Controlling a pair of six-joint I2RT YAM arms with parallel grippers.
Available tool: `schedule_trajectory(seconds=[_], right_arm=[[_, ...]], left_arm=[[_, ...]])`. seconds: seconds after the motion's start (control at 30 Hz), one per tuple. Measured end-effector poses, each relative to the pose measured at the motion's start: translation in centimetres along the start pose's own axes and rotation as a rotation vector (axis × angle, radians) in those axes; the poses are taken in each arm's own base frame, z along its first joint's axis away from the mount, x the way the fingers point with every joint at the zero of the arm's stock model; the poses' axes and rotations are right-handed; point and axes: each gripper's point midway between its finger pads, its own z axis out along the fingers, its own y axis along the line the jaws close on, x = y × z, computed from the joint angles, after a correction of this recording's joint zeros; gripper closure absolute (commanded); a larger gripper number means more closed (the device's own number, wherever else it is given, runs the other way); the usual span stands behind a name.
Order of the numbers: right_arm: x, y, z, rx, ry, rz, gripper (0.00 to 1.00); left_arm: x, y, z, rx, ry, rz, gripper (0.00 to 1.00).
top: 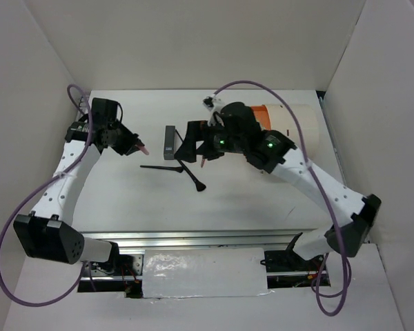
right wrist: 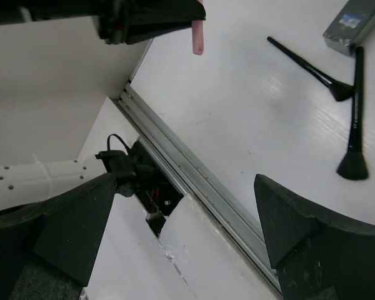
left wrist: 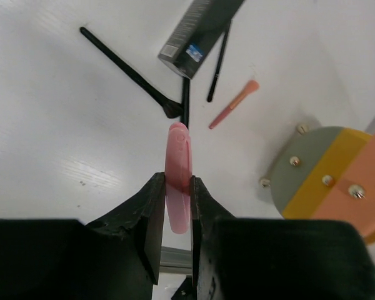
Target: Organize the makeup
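Pink stick [left wrist: 178,150] — flat, glossy, round-tipped — is clamped between the left gripper [left wrist: 175,186] fingers; right gripper [right wrist: 186,200] is spread wide.

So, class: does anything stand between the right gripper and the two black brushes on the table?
Nothing visible does. The open right gripper hovers over bare table, with the two black brushes lying uncovered ahead of it. The left gripper, holding a pink stick, is off to one side.

Smooth pink plastic stick [left wrist: 178,156], matt black brush [left wrist: 128,70]
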Motion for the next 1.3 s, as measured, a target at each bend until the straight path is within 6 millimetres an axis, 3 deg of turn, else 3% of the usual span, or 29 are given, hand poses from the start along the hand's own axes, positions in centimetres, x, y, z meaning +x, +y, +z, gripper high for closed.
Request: schedule_trajectory(seconds=[0.2,0.37,0.7,0.93,1.3], right_arm=[[3.3,0.3,7.6,-0.015,0.109,0.007,0.01],[5.4,1.1,11.2,-0.045,0.15,-0.009,0.03],[3.9,3.3,12.6,-0.125,0.069,-0.042,0.19],[4.1,2.9,14.8,-0.13,0.064,-0.041,0.41],[2.9,4.7,15.3,-0.193,0.058,-0.049,0.63]], left_arm=[[0.3,-1.8,-3.7,0.107,0.007,0.029,0.97],[1.3,-1.7,-5.1,0.134,0.043,0.039,0.96],[2.6,-1.3,-8.1,0.197,0.059,0.059,0.95],[3.1,-0.8,-8.3,0.184,0.073,0.059,0.95],[3.3,0.0,-8.4,0.17,0.068,0.061,0.94]])
